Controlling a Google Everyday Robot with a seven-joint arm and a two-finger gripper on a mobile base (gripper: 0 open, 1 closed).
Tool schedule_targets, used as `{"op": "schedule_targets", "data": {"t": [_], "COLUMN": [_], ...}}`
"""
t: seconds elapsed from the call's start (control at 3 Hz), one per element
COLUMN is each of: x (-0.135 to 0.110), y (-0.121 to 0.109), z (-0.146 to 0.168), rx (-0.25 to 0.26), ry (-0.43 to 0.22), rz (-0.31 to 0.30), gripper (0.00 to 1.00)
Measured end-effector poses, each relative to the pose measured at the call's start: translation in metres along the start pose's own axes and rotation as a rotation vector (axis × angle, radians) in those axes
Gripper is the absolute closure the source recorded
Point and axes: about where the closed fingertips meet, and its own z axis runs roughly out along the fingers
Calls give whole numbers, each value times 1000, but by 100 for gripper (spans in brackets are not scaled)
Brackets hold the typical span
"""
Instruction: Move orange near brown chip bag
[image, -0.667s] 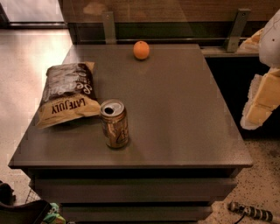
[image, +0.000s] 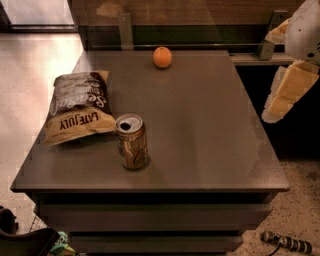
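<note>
Where the pincer hangs: the pincer (image: 286, 97) is in the air off to the right of the drink can (image: 132, 141) and farther back, past the right edge of the surface (image: 215, 130), holding nothing.
Pincer state: open.
Arm pose: the arm (image: 305, 30) comes in from the upper right, above and behind the can, and slants down and leftward to the pincer.
Orange: the orange (image: 162, 57) sits well behind the can and a little to its right, at the far rim, free on all sides.
Deciding relation: from the pincer the orange lies leftward and farther back; being round, it offers no long axis to line up with.
Brown chip bag: the brown chip bag (image: 77, 107) lies flat just left of the can.
Judged step: reach under way.
</note>
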Motion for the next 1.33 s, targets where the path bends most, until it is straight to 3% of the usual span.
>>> {"op": "schedule_targets", "data": {"t": [0.33, 0.67, 1.0, 1.33], "x": [-21, -44, -66, -80], "y": [-70, -127, -172, -190], "z": [23, 39, 61, 77], "rx": [121, 212, 275, 297], "ry": [-151, -295, -474, -598], "rz": [48, 93, 145, 193], "gripper": [0, 0, 0, 0]}}
